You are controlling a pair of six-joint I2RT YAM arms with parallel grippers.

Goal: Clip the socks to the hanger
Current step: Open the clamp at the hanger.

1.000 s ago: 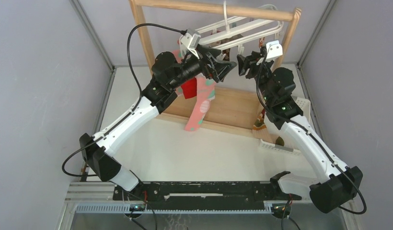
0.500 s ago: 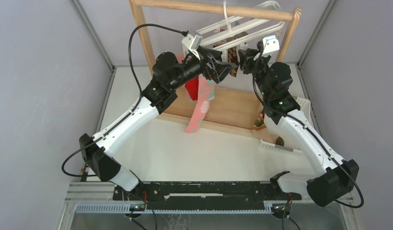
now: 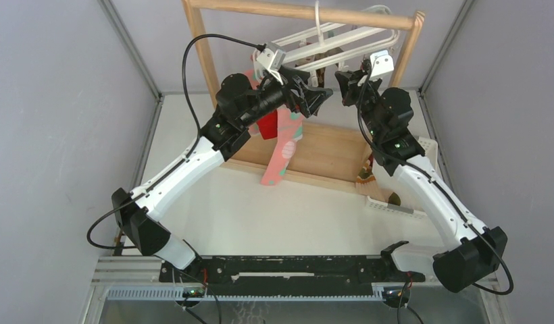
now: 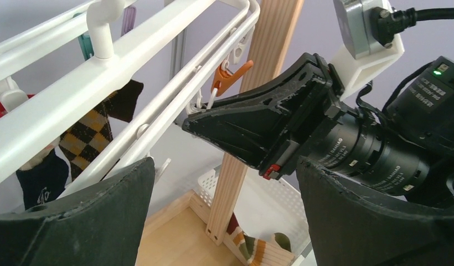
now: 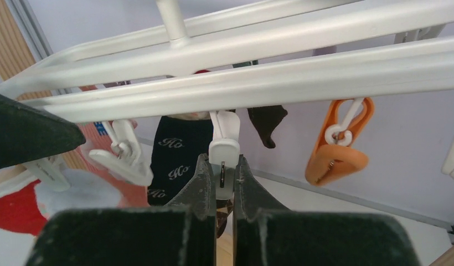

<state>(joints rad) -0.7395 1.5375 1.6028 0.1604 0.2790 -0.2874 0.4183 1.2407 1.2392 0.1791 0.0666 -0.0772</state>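
Under the hanger's near rail: right fingers pinch a clip

At the back of the table, the white hanger [image 3: 348,38] hangs by its hook from the wooden rack [image 3: 308,12]. The right gripper [image 5: 220,170] is clamped on a white clip [image 5: 223,147] that dangles from the frame's near rail, one finger pressed against each side of it. An orange clip [image 5: 338,147] hangs free just beside it, and a dark sock [image 5: 178,149] printed "Ho" hangs behind. The left gripper [image 4: 225,166] faces the right one from close by, its fingers spread wide with nothing between them, just below the frame's edge. The two wrists nearly meet there, hemmed in by the rack's posts. A pink sock with teal dots [image 3: 282,152] and a red sock [image 3: 266,125] hang beside the left wrist. A striped sock [image 4: 258,249] lies in the white basket [image 4: 252,202] by the right post.
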